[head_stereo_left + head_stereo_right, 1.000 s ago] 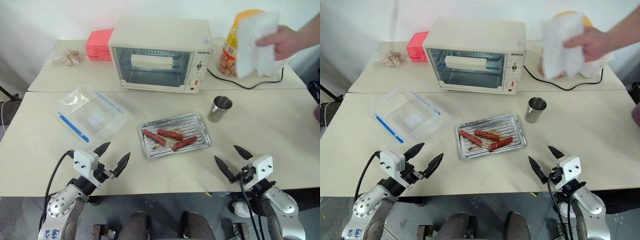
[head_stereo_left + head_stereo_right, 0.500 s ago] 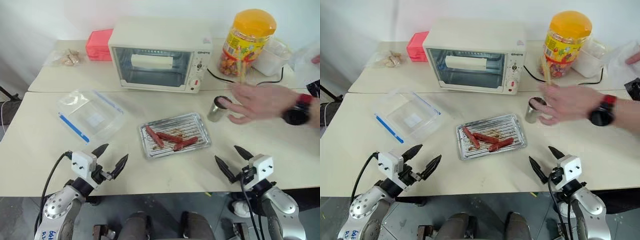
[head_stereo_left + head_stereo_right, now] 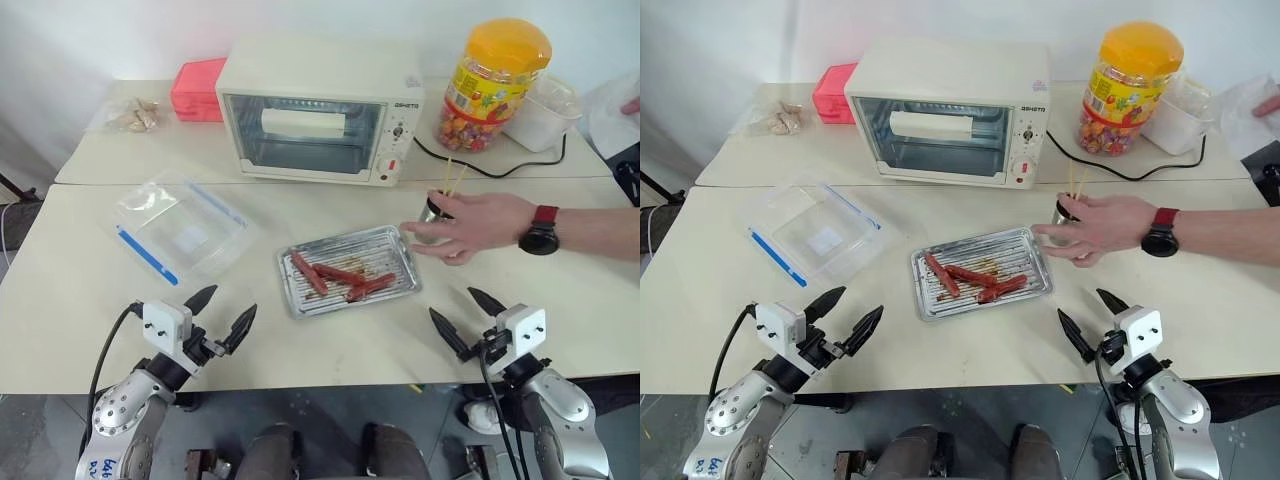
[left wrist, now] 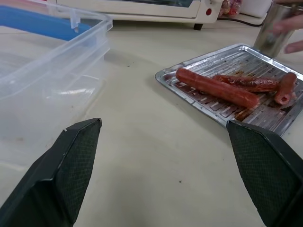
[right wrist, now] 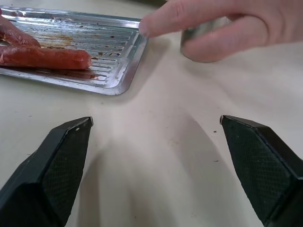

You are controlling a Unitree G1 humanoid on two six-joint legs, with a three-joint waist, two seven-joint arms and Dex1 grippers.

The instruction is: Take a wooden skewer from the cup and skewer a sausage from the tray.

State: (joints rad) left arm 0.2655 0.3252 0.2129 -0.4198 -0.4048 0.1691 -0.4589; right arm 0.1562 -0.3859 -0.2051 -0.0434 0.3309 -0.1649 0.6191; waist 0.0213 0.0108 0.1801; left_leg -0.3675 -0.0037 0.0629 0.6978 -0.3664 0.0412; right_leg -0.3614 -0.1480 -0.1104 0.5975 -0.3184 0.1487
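Observation:
The silver tray lies mid-table with three sausages in it. Just right of it stands the steel cup, two thin wooden skewers sticking up from it. A person's hand is wrapped around the cup and hides most of it. My left gripper hovers open near the table's front edge, left of the tray. My right gripper is open too, in front of the cup. In the left wrist view the sausages lie ahead and to the right.
A toaster oven stands behind the tray, its black cord trailing right. A clear blue-edged plastic box lies at the left. At the back stand an orange-lidded jar, a white tub and a pink box.
The person's hand came down from the jar, where it held a white cloth, to the cup. Skewers now stand in the cup. Both grippers kept still.

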